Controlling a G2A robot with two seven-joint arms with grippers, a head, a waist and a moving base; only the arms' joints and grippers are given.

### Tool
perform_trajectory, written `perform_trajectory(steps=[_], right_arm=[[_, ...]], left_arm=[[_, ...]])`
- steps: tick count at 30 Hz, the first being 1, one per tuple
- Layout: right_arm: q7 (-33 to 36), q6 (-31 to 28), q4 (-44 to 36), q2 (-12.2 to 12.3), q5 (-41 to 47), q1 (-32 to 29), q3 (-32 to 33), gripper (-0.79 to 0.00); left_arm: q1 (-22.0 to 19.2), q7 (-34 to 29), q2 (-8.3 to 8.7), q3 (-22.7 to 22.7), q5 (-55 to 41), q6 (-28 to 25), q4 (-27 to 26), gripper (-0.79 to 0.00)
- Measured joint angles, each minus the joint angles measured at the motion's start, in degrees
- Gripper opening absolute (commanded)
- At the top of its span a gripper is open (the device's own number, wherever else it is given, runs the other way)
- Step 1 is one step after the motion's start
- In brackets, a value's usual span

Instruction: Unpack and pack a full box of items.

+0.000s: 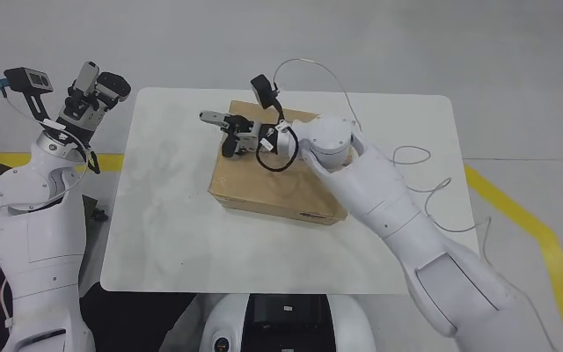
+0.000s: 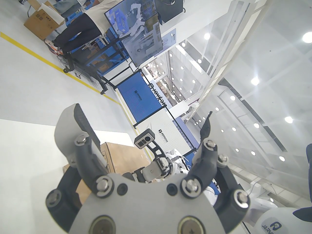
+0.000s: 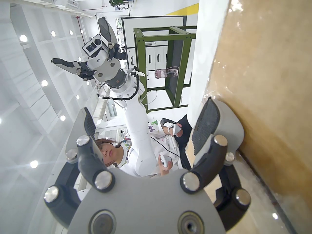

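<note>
Print is noted by place only, none copied out.

- Blue panel (image 2: pixel 140 96), room behind, left wrist view: a small white logo with one short word.
- White panel (image 2: pixel 162 132) just below the blue one: the same kind of logo and word, in dark ink.
- Lettered strip (image 2: pixel 158 94) just beside the blue panel: large dark capitals, running sideways.
- Sign board (image 2: pixel 171 41) beside the monitor (image 2: pixel 136 30): a small logo at its head. The lines under it are too small to read.
- Floor carton (image 2: pixel 41 21): a dark printed block, too small to read.
- Box (image 1: pixel 264 185) on the counter (image 1: pixel 176 229): a short dark print mark (image 1: pixel 310 214) on the near side face, not readable.
- Right wrist view: nothing readable.
</note>
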Motion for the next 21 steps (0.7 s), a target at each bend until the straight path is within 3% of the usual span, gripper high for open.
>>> perform_trajectory(steps=[12,21], right_arm=[[1.33,-2.12,6.24,-2.9,0.92,3.18,-2.08,0.0],[2.98,-1.52,4.86,-2.0,0.03,2.22,1.44,0.0]], left_arm=[[0.0,0.0,0.0,0.0,0.0,0.0,0.0,0.0],[0.0,0.0,0.0,0.0,0.0,0.0,0.0,0.0]])
